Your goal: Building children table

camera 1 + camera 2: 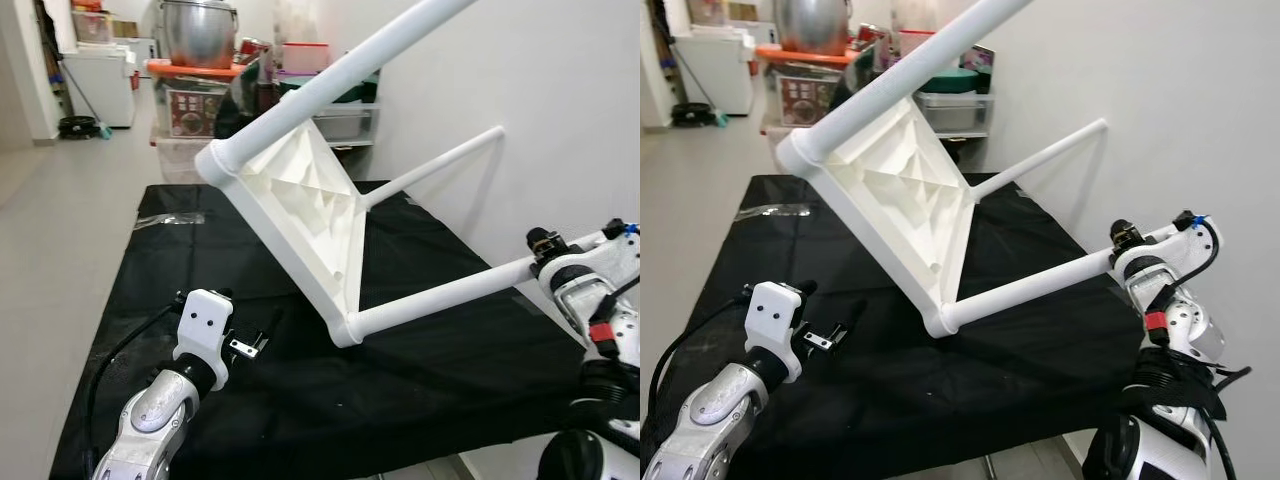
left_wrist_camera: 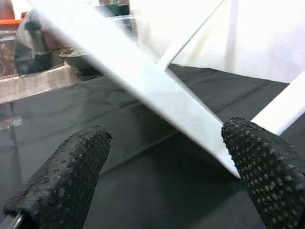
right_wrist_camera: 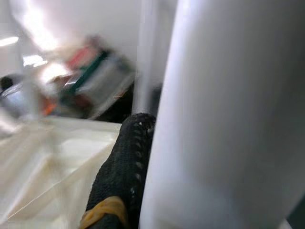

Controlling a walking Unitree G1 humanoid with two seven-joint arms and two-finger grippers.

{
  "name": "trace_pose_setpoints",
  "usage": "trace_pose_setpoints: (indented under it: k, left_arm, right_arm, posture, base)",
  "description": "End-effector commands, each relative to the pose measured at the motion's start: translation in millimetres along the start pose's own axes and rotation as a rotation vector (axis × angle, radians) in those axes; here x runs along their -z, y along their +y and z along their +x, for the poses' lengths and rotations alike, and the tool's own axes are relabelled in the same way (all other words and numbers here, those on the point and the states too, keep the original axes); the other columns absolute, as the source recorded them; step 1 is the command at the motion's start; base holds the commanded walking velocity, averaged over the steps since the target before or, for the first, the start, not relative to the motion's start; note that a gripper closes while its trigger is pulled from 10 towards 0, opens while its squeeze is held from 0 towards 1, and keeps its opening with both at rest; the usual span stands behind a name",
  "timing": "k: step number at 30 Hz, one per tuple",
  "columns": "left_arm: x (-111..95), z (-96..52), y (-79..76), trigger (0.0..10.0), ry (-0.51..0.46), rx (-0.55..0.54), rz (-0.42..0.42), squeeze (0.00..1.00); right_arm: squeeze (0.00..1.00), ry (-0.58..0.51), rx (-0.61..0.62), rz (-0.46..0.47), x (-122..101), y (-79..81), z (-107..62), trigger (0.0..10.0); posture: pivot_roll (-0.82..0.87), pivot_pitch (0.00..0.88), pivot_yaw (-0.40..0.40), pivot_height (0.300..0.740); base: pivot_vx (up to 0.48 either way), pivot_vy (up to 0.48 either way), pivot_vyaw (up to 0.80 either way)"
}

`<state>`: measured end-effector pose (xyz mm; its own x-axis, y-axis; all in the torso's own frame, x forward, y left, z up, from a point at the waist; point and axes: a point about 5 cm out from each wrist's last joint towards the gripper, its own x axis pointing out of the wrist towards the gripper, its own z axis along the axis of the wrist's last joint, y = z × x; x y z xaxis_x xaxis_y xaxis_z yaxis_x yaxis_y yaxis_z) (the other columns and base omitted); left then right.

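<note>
A white plastic children's table (image 1: 305, 210) stands tilted on one corner on the black-covered worktop (image 1: 420, 370), its ribbed underside facing me. One leg (image 1: 450, 290) runs low to the right, and my right gripper (image 1: 543, 248) is shut on its end. In the right wrist view the white leg (image 3: 228, 114) lies against one black finger (image 3: 124, 171). Two other legs (image 1: 400, 40) point up and toward the wall. My left gripper (image 1: 245, 345) hovers low over the cloth, left of the table's lowest corner. It is open, fingers (image 2: 62, 186) wide apart with nothing between them.
A white wall (image 1: 520, 80) runs close along the worktop's right side. Behind it stand shelves with a large steel pot (image 1: 198, 32), boxes and containers. A white appliance (image 1: 100, 85) stands far left. Clear plastic (image 1: 170, 215) lies at the cloth's far left edge.
</note>
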<state>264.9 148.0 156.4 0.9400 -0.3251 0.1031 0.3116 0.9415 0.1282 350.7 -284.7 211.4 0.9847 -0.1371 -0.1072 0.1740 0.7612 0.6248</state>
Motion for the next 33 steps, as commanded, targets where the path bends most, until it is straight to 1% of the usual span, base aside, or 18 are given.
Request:
trace_pose_setpoints:
  k: [1,3,4,6,9,10,14,15,16,17,18,20,21,25,27,30,32,33]
  left_arm:
    - [-1.3,0.2,2.0,10.0,-0.003,-0.011,0.010,0.00]
    - [-1.3,0.2,2.0,10.0,-0.003,-0.011,0.010,0.00]
    - [-1.0,0.5,1.5,10.0,-0.002,-0.011,0.010,0.00]
    - [-1.2,1.4,0.4,10.0,-0.002,-0.010,0.010,0.00]
    - [-1.2,1.7,0.9,10.0,-0.002,-0.012,0.012,0.00]
    - [-1.2,1.7,1.7,10.0,-0.001,-0.015,0.014,0.00]
    - [-0.7,1.1,3.2,10.0,0.003,-0.023,0.017,0.00]
    - [-0.7,1.1,3.2,10.0,0.003,-0.023,0.017,0.00]
    - [-0.6,0.9,3.4,10.0,0.004,-0.026,0.016,0.00]
    - [-0.6,0.9,3.4,10.0,0.004,-0.026,0.016,0.00]
    - [-0.5,0.8,3.4,10.0,0.005,-0.027,0.016,0.00]
    - [-0.5,0.9,3.5,10.0,0.005,-0.027,0.015,0.00]
    - [-0.5,1.0,3.4,10.0,0.005,-0.028,0.016,0.00]
    - [-0.6,1.3,3.2,10.0,0.004,-0.028,0.016,0.00]
    - [-0.9,1.2,2.9,10.0,0.002,-0.027,0.015,0.00]
    - [-1.0,1.2,2.8,10.0,0.001,-0.026,0.015,0.00]
    - [-0.8,1.1,2.6,10.0,0.002,-0.026,0.012,0.00]
    - [-0.8,1.1,2.6,10.0,0.002,-0.026,0.012,0.00]
  right_arm:
    - [0.00,0.561,0.169,-0.385,120.1,-42.2,-18.5,10.0]
    - [0.00,0.561,0.169,-0.385,120.1,-42.2,-18.5,10.0]
    - [0.00,0.506,0.091,-0.467,111.0,-29.7,-14.9,10.0]
    - [0.00,0.371,0.041,-0.646,90.8,-16.1,-9.1,10.0]
    - [0.01,0.338,0.021,-0.650,83.3,-9.8,-7.4,10.0]
    - [0.80,0.304,0.003,-0.660,75.5,-3.4,-6.0,10.0]
    - [0.87,0.230,-0.064,-0.719,62.5,11.7,-5.6,10.0]
    - [0.87,0.230,-0.064,-0.719,62.5,11.7,-5.6,10.0]
    - [0.83,0.188,-0.115,-0.803,57.7,21.7,-7.7,10.0]
    - [0.83,0.188,-0.115,-0.803,57.7,21.7,-7.7,10.0]
    - [0.07,0.165,-0.150,-0.859,55.9,28.3,-9.7,10.0]
    - [0.07,0.147,-0.189,-0.891,54.7,35.9,-11.8,10.0]
    - [0.00,0.119,-0.221,-0.923,52.0,43.3,-13.5,10.0]
    - [0.00,0.050,-0.279,-0.944,41.7,58.4,-16.6,10.0]
    - [0.00,-0.018,-0.306,-0.929,30.8,66.9,-18.5,10.0]
    - [0.00,-0.033,-0.313,-0.924,28.2,68.8,-19.1,10.0]
    - [0.00,-0.133,-0.372,-0.887,14.2,79.7,-24.4,10.0]
    - [0.00,-0.133,-0.372,-0.887,14.2,79.7,-24.4,10.0]
  posture:
    - [0.04,0.000,-0.042,0.740]
    - [0.04,0.000,-0.042,0.740]
    - [0.03,0.000,-0.040,0.740]
    - [0.04,0.000,-0.040,0.740]
    - [0.04,0.000,-0.040,0.740]
    - [0.04,0.000,-0.042,0.740]
    - [0.04,0.000,-0.042,0.740]
    - [0.04,0.000,-0.042,0.740]
    - [0.04,0.000,-0.043,0.740]
    - [0.04,0.000,-0.043,0.740]
    - [0.04,0.000,-0.043,0.740]
    - [0.04,0.000,-0.042,0.740]
    - [0.04,0.000,-0.042,0.740]
    - [0.04,0.000,-0.041,0.740]
    - [0.04,0.000,-0.043,0.740]
    - [0.04,0.000,-0.043,0.740]
    - [0.03,0.000,-0.042,0.740]
    - [0.03,0.000,-0.042,0.740]
  base:
    - [0.000,0.000,0.00]
    - [0.000,0.000,0.00]
    - [0.000,0.000,0.00]
    - [0.000,0.000,0.00]
    - [0.000,0.000,0.00]
    - [0.000,0.000,0.00]
    - [0.000,0.000,0.00]
    - [0.000,0.000,0.00]
    - [0.000,0.000,0.00]
    - [0.000,0.000,0.00]
    - [0.000,0.000,0.00]
    - [0.000,0.000,0.00]
    - [0.000,0.000,0.00]
    - [0.000,0.000,0.00]
    - [0.000,0.000,0.00]
    - [0.000,0.000,0.00]
    - [0.000,0.000,0.00]
    - [0.000,0.000,0.00]
